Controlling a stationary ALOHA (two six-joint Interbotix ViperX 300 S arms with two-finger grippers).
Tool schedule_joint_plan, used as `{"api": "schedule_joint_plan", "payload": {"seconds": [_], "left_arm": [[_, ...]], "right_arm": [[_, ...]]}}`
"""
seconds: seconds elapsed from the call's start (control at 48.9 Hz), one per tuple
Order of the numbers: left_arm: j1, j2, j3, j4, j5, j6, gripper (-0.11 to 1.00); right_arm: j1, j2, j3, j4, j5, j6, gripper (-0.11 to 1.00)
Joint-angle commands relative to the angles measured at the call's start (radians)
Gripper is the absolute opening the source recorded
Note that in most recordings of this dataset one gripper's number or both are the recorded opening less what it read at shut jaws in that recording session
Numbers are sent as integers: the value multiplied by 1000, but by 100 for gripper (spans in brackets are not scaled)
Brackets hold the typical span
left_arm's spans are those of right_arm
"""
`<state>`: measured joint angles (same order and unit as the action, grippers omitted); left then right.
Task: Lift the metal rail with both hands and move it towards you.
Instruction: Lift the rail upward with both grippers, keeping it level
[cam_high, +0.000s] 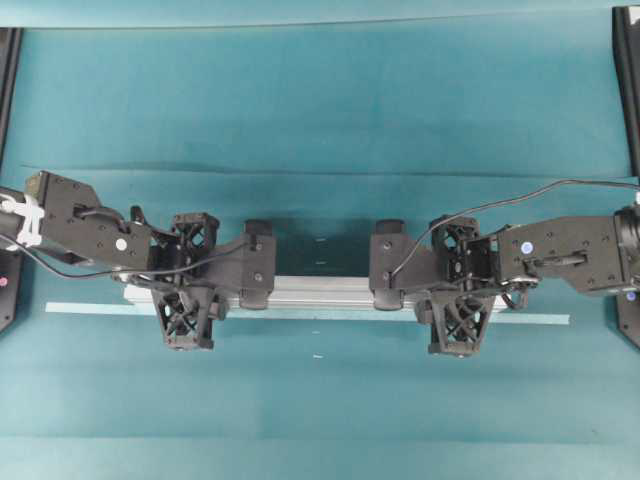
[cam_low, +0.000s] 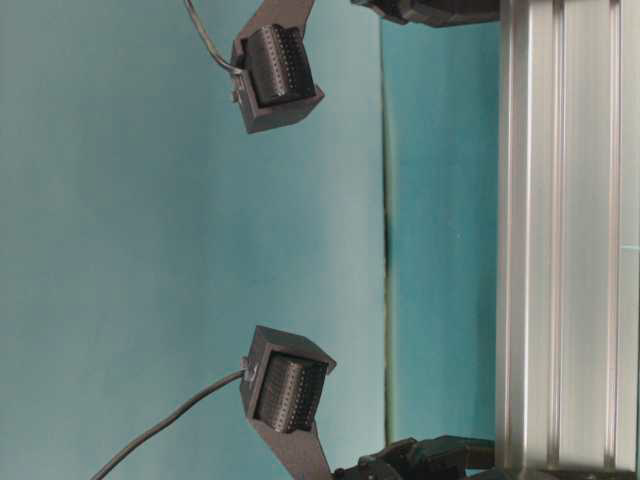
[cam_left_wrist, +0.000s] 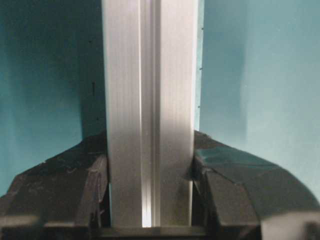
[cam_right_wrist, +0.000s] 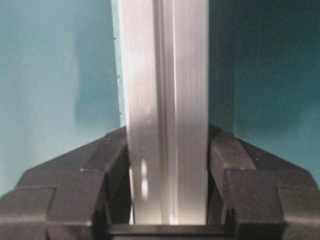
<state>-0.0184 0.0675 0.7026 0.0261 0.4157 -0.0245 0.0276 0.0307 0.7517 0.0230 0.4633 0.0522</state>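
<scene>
The rail (cam_high: 320, 291) lies flat on the teal table (cam_high: 320, 90), just behind and parallel to the tape strip (cam_high: 540, 319). It looks rigid, smooth and fairly heavy, so it will likely slip unless pinched squarely on its flat sides. The left gripper (cam_high: 187, 283) near one end and the right gripper (cam_high: 462, 288) near the other are clamped against its sides. No containers are visible.
</scene>
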Motion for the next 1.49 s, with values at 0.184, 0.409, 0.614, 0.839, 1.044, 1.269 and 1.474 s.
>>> {"api": "schedule_joint_plan", "payload": {"seconds": [0.184,0.409,0.614,0.839,1.044,1.269,1.474], "left_arm": [[-5,-8,-3,2,-8,5,28],[-3,-8,-3,2,-11,5,28],[-3,-74,-28,2,67,6,28],[-6,-190,-104,2,239,0,28],[-6,-264,-187,2,399,-5,28],[-6,-327,-299,2,558,-6,28],[-6,-348,-408,2,669,-15,28]], "right_arm": [[-5,6,-3,5,3,3,39],[-14,6,-5,6,5,5,39],[-23,-28,-29,15,64,6,39],[-31,-124,-143,35,311,8,39],[-35,-190,-262,35,518,20,39],[-35,-222,-394,35,699,74,39],[-35,-224,-509,37,833,135,39]]}}
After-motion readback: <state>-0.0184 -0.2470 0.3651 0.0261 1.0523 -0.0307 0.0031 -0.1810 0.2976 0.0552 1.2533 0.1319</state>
